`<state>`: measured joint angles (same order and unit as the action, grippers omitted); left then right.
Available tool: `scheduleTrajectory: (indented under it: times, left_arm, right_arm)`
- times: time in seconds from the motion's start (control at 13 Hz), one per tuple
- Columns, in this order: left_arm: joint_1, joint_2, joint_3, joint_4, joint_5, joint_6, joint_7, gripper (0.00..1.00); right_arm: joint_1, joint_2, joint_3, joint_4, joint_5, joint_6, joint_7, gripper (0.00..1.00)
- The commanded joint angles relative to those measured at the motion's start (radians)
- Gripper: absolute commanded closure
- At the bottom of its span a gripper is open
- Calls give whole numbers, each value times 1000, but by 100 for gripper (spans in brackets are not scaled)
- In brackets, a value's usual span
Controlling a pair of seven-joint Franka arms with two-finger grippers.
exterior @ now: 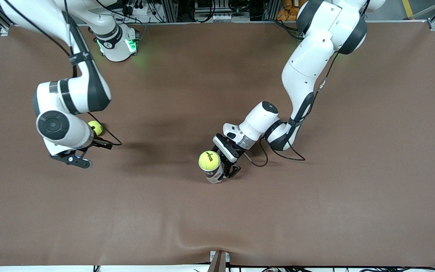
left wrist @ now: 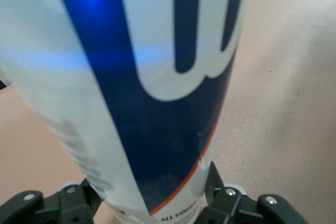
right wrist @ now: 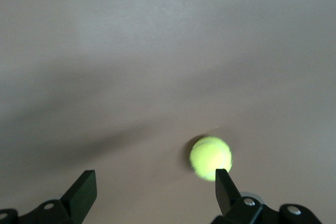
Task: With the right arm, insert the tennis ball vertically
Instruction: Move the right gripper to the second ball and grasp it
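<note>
I see one tennis ball [exterior: 209, 160] already sitting in the mouth of the upright can [exterior: 214, 174], clenched by my left hand [exterior: 228, 169]. A loose ball [exterior: 96, 127] lies on the bench [exterior: 315, 211] under my right hand [exterior: 72, 158], released wide; an off-centre descent could roll it away.

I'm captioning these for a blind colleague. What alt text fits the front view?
On a brown table, the left claw is shut on an upright tennis ball can with a yellow tennis ball at its open top. Toward the right arm's end, the open right claw hovers over the table beside a second tennis ball.
</note>
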<state>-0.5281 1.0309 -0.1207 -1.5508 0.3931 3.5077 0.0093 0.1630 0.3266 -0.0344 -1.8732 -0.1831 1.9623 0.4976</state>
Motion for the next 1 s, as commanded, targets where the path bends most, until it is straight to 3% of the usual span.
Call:
scheduleTrajectory:
  times: [0.0,0.23,0.46,0.62,0.93]
  left_arm:
    - [-9,21,0,24,0,5,-12,23]
    - [-18,34,0,23,0,7,-11,23]
    - [-19,37,1,23,1,7,-9,23]
    - [-18,37,0,23,4,5,-9,22]
    - [-18,37,0,23,6,5,-8,23]
  right_arm:
    - [-75,-43,19,-118,25,69,-89,0]
    - [-155,-21,21,-150,36,118,-207,0]
    - [-201,-12,21,-214,105,130,-284,0]
    - [-215,-6,19,-262,161,130,-347,0]
    - [-220,40,19,-276,165,130,-360,0]
